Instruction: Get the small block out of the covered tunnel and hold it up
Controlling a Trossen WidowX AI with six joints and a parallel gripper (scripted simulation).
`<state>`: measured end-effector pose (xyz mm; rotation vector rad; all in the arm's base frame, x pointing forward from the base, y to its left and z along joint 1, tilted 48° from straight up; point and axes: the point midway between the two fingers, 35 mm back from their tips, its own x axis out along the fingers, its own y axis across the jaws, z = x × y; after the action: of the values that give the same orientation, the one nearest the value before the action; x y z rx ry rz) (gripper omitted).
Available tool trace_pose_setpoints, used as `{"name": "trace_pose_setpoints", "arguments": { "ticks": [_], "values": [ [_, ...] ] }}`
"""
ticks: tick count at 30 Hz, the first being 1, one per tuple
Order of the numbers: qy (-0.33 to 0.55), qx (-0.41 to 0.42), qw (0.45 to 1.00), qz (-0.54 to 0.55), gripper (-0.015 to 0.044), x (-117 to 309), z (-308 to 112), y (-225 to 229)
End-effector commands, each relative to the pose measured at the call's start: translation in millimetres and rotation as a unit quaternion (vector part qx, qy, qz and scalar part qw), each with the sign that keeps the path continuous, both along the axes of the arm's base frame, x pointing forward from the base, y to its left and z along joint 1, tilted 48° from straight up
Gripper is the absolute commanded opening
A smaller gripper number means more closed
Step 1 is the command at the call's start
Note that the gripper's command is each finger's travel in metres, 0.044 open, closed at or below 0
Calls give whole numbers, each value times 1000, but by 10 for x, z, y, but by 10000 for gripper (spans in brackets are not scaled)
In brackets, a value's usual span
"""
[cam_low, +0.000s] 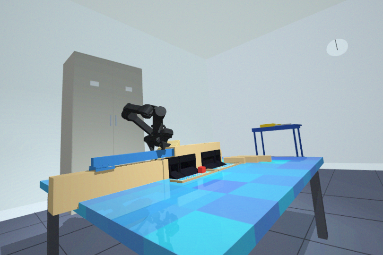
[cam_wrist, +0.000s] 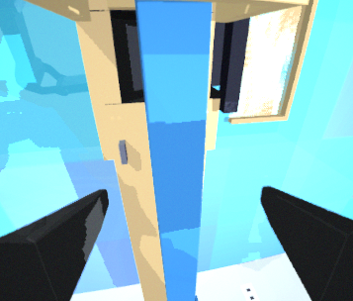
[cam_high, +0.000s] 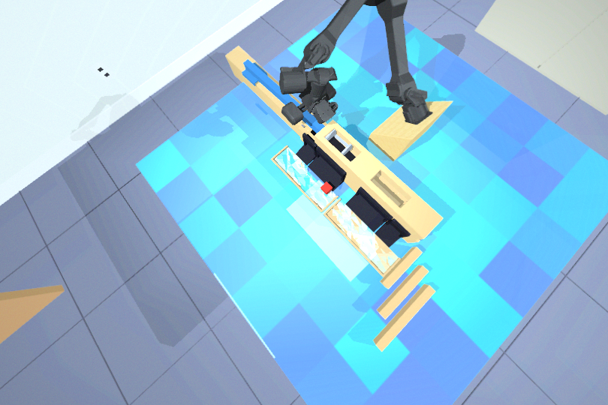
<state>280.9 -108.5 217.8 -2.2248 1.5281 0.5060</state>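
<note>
The wooden tunnel (cam_high: 365, 164) (cam_low: 201, 148) stands mid-table, with two windows in its top. A grey cage frame (cam_high: 347, 148) shows in one window. A long blue handle bar (cam_high: 275, 86) (cam_low: 129, 157) (cam_wrist: 176, 149) sticks out of the tunnel's end above a wooden rail (cam_high: 236, 59) (cam_low: 92, 178) (cam_wrist: 95, 64). A small red block (cam_high: 326, 187) (cam_low: 201, 169) sits outside the tunnel, at the near tray's edge beside a dark flap. My gripper (cam_high: 308, 118) (cam_low: 158, 148) (cam_wrist: 185, 195) is open and empty, pointing down, its fingers on either side of the bar in the wrist view.
Dark flaps (cam_high: 321, 169) (cam_low: 187, 165) line the tunnel's side openings. Two shallow wood-rimmed trays lie in front of them. Three wooden rods (cam_high: 401, 268) (cam_high: 402, 292) (cam_high: 404, 316) lie past the tunnel's far end. A wooden wedge (cam_high: 392, 135) stands by the arm's base.
</note>
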Motion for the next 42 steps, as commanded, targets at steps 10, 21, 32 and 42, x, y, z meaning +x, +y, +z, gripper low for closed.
{"name": "trace_pose_setpoints", "arguments": {
  "ticks": [10,21,32,42],
  "values": [
    [4,-1,1000,2,440,17,-157,-159],
    [0,-1,1000,0,204,24,-122,-143],
    [0,-1,1000,0,0,26,-115,-155],
    [3,-2,1000,2,0,52,23,-361]
  ]
}}
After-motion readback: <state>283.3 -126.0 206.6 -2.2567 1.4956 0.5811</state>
